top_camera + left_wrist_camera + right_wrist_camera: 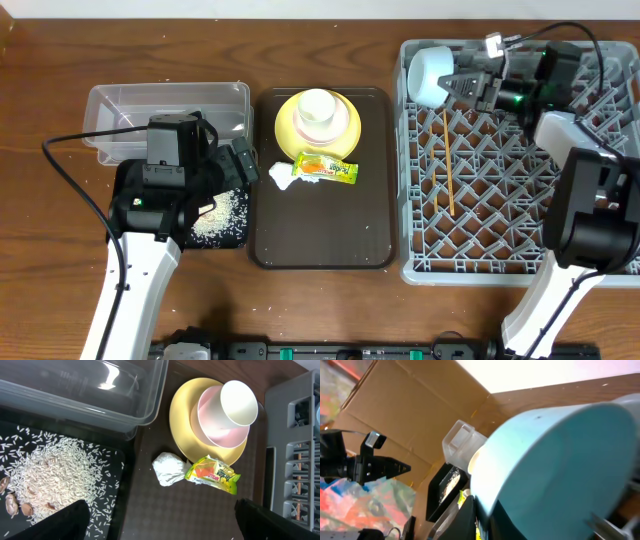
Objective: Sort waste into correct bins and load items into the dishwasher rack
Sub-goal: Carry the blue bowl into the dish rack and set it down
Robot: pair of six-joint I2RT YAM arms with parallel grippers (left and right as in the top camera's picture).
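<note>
My right gripper (458, 82) (482, 515) is shut on the rim of the light blue bowl (432, 75) (560, 465), held tipped on its side over the far left corner of the grey dishwasher rack (500, 210). A chopstick (448, 165) lies in the rack. My left gripper (240, 165) (160, 520) hangs open and empty between the black tray (236, 238) of rice (218, 215) (50, 472) and the brown tray. On the yellow plate (287, 125) (182, 425) sits a pink bowl (215, 430) with a cup (317, 104) (239, 402) in it. In front lie the tissue (279, 175) (169, 469) and the wrapper (325, 168) (212, 474).
The clear tub (165, 105) (90, 390) stands behind the black tray, with nothing in it. The brown serving tray (320, 225) lies between the bins and the rack. A few brown shell bits (7, 502) lie among the rice. The left arm's cable trails across the table's left.
</note>
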